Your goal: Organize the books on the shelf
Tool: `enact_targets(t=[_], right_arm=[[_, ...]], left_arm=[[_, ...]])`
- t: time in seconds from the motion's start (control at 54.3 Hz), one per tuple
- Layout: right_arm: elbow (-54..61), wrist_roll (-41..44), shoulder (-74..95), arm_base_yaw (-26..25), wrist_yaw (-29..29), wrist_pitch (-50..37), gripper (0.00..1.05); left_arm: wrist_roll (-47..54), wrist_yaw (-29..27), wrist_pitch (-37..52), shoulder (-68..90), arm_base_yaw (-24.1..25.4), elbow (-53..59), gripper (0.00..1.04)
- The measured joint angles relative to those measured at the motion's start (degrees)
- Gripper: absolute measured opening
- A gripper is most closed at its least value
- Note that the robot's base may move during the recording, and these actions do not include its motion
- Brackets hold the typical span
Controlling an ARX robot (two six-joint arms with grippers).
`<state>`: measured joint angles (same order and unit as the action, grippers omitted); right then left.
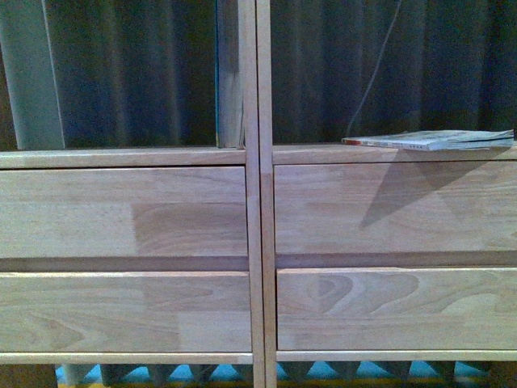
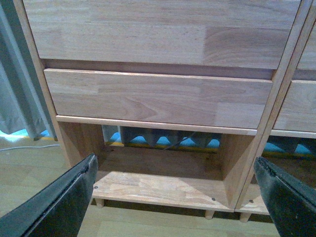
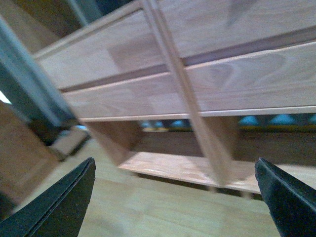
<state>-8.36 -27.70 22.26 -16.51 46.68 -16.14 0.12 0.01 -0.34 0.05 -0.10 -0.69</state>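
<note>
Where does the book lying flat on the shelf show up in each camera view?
Front view: the book lies flat on the right column's board, upper right of the picture.
Left wrist view: not in it.
Right wrist view: not in it.
Shared landmark: the middle posts between the two columns, visible in all three.

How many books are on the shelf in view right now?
1 for sure: a book lies flat in the right column's open compartment, above the drawer fronts. A thin upright slab against the divider in the left compartment may be another; too unclear to tell.
</note>
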Motion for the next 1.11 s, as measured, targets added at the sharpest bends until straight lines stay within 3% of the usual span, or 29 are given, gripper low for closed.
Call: enact_targets(t=[0.055, 0.166, 0.424, 0.718, 1.105], right_arm=[[-3.1, -4.4, 4.9, 0.2, -0.4, -5.1, 0.98], [-11.6, -10.0, 16.8, 3.9, -6.4, -12.2, 0.98], [-33.3, -22.6, 43.6, 11.1, -17.0, -14.7, 0.98], [-51.6, -29.9, 61.1, 13.6, -24.3, -9.6, 0.98], [-65.0, -35.5, 72.4, 13.6, -29.4, -5.7, 0.98]], left_arm=[[0.0, 0.1, 0.0, 0.0, 0.0, 0.0, 0.97], [0.0, 0.0, 0.0, 0.0, 0.0, 0.0, 0.97], [0.0, 0.0, 0.0, 0.0, 0.0, 0.0, 0.97], [0.0, 0.0, 0.0, 0.0, 0.0, 0.0, 0.97], [0.0, 0.0, 0.0, 0.0, 0.0, 0.0, 0.97]])
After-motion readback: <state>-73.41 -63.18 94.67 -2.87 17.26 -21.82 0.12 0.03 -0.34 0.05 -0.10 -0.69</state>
